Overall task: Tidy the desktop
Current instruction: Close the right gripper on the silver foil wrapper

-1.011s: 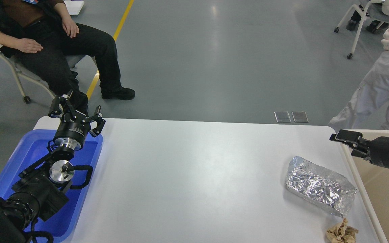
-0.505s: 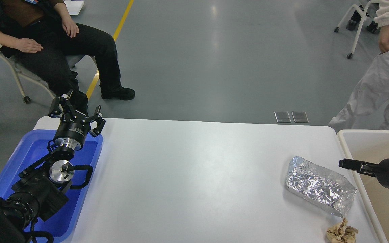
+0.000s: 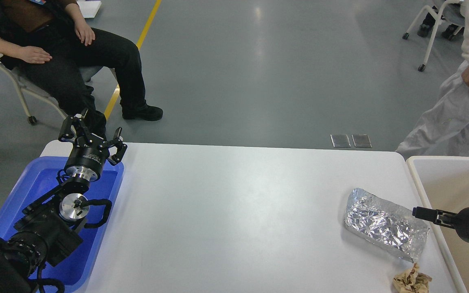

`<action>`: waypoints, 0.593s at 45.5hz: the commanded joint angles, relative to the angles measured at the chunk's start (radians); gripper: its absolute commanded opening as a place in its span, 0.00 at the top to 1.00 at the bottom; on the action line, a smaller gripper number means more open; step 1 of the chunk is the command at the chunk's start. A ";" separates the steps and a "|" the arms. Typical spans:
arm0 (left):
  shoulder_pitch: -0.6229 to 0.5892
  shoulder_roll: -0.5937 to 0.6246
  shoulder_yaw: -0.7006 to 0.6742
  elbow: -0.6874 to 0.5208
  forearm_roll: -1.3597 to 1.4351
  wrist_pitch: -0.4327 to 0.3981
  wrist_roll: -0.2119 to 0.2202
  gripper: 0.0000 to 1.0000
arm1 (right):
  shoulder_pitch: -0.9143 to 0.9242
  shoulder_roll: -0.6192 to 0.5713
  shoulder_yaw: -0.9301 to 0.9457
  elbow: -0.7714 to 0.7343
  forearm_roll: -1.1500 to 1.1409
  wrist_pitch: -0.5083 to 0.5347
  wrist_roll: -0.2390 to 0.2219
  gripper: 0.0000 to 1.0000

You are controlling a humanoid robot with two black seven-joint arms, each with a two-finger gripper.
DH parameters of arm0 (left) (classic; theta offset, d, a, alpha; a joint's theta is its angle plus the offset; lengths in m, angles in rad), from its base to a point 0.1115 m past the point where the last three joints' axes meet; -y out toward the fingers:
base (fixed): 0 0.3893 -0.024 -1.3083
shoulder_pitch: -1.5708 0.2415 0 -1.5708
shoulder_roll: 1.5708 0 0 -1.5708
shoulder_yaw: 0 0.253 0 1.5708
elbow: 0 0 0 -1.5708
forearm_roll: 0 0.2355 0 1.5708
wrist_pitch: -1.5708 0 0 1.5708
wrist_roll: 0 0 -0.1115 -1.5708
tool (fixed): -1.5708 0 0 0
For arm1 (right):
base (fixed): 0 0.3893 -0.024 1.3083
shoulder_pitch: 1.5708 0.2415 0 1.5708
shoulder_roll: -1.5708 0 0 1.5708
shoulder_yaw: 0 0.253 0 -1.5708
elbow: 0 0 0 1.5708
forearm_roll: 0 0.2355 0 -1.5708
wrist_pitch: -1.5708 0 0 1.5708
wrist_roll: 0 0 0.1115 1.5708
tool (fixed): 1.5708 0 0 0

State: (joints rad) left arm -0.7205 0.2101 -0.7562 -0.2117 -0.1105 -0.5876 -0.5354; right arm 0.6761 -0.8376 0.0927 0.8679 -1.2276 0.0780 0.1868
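Head view, looking forward and down over the desktop (image 3: 234, 211), a large glossy white rectangular tabletop with rounded corners that fills the near and middle of the scene. Most of its surface is bare. Near its right edge lies a crumpled sheet of silver aluminium foil (image 3: 385, 228), and just nearer, at the near right corner, a small wad of crumpled brown paper (image 3: 411, 280).

A shallow blue plastic tray (image 3: 27, 191) sits on the left end of the desktop. The left gripper (image 3: 92, 136) hovers above the tray's far edge with its two fingers spread apart, holding nothing.

A beige-white bin with a pale rim (image 3: 430, 160) stands just beside the desktop's right edge. The right gripper (image 3: 424, 213) reaches in from the right, above the bin's rim, its tip just at the foil's right edge; it is seen thin and side-on, so whether its fingers are apart or together cannot be told, nor whether it touches the foil.

The step in hand appears to be picking up the foil for the bin. Done well, the fingers would part wide, come low over a raised fold (foil crushes and slips easily), then close firmly before lifting.

Two people are on the grey floor beyond, one seated far left, one standing far right.
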 commanded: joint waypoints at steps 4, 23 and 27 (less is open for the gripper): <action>-0.001 0.000 0.000 0.000 0.000 0.000 0.000 0.00 | -0.035 0.089 -0.028 -0.119 0.034 -0.014 -0.007 0.01; -0.001 0.000 0.000 0.000 0.000 0.000 0.000 0.00 | -0.053 0.101 -0.051 -0.168 0.034 -0.017 -0.007 0.01; -0.001 0.000 0.000 0.000 0.000 0.000 0.000 0.00 | -0.059 0.103 -0.048 -0.165 0.037 -0.018 -0.007 0.02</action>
State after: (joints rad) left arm -0.7210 0.2101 -0.7562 -0.2119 -0.1104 -0.5876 -0.5354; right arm 0.6329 -0.7470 0.0468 0.7203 -1.1952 0.0632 0.1792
